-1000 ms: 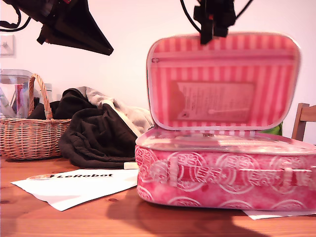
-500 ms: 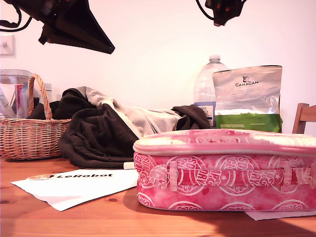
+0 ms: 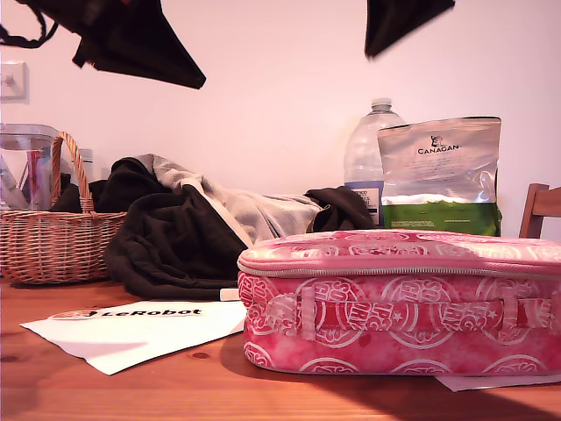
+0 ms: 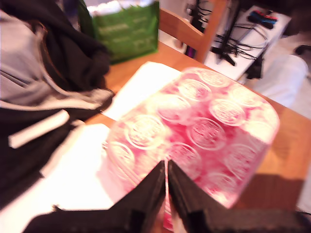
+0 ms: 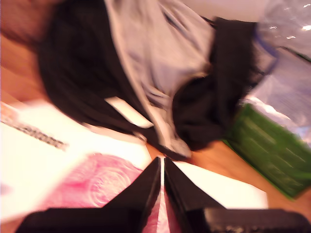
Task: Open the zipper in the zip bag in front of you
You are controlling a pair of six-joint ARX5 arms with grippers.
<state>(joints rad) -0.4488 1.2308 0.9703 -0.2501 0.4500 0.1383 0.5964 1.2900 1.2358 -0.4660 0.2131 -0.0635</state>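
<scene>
Both tools are closed and empty: my first tool [image 4: 166, 189] and my second tool [image 5: 162, 187] hang high above the zip bag [image 3: 399, 303] on the surface [image 3: 175, 386]. Its lid lies down, so the zipper [image 3: 394, 271] could snag.

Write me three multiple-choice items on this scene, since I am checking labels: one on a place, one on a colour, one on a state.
1. Where does the wicker basket stand in the exterior view?
A. at its left
B. at its right
C. on the zip bag

2. What colour is the zip bag?
A. blue
B. pink
C. yellow

3. How is the zip bag's lid?
A. standing upright
B. removed
C. lying down on the bag

Answers:
1. A, the basket sits by that view's left edge.
2. B, pink fabric with white circular prints.
3. C, the top lies flat over the zipper.
</scene>
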